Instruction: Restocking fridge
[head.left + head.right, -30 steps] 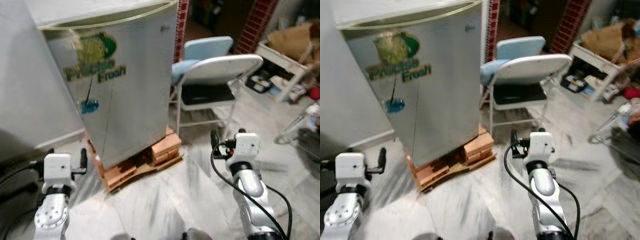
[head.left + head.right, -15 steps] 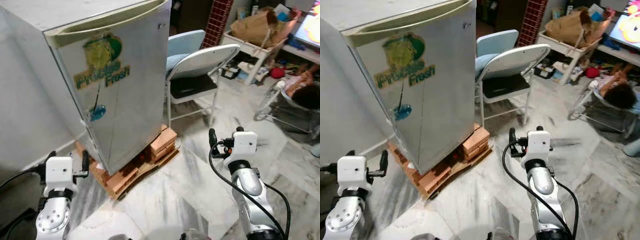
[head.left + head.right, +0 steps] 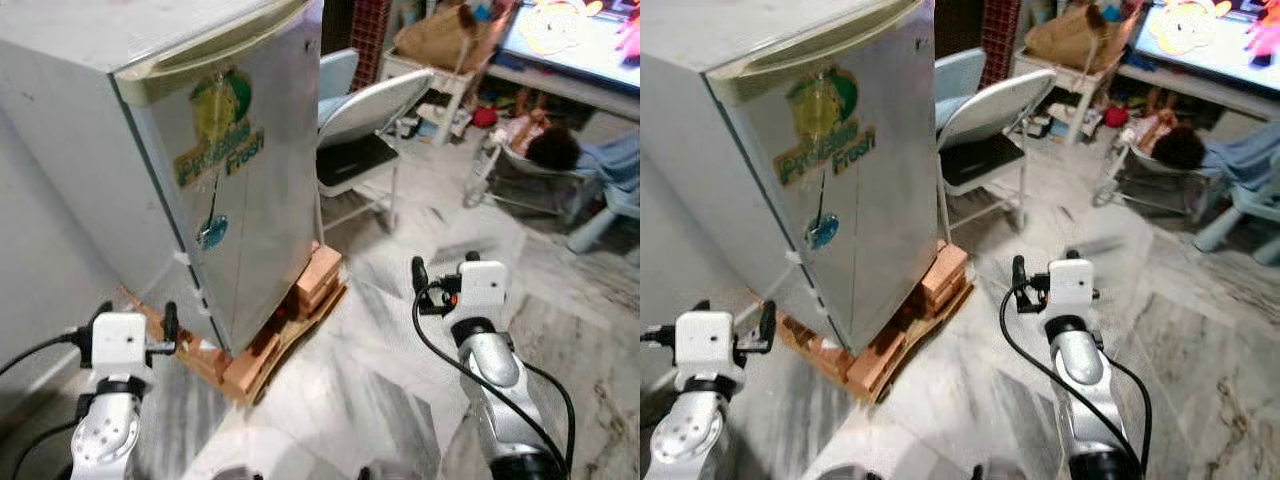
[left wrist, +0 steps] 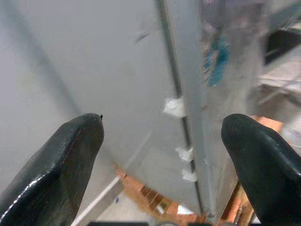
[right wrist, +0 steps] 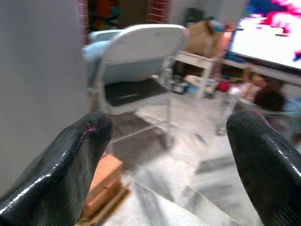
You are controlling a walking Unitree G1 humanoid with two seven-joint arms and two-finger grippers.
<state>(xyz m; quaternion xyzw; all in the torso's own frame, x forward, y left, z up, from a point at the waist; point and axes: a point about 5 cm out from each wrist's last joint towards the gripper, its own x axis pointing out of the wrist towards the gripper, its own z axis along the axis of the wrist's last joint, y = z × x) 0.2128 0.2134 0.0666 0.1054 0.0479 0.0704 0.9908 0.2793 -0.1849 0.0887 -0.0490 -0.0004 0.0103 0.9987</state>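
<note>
The small silver fridge with the green-and-yellow sticker [image 3: 215, 150] is standing shut on a stack of orange bricks [image 3: 285, 325], ahead and to the left. The left tool [image 4: 164, 160] and right tool [image 5: 164, 155] are both hanging wide and empty. The robot is probably only approaching; next it needs to face the door and reach its edge, though no handle is clearly showing.

Silver fridge [image 3: 240, 180], green-yellow sticker [image 3: 220, 130]

A silver fridge [image 3: 830, 170] with its door closed and a "Fresh" sticker [image 3: 827, 135] stands on stacked bricks [image 3: 930, 290] over a marble floor [image 3: 1200, 330]. Just beside it stand 2 folding chairs [image 3: 985, 120]. Both arms are raised low in front, the left gripper [image 3: 765, 322] near the bricks and the right gripper [image 3: 1019, 275] over bare floor.
</note>
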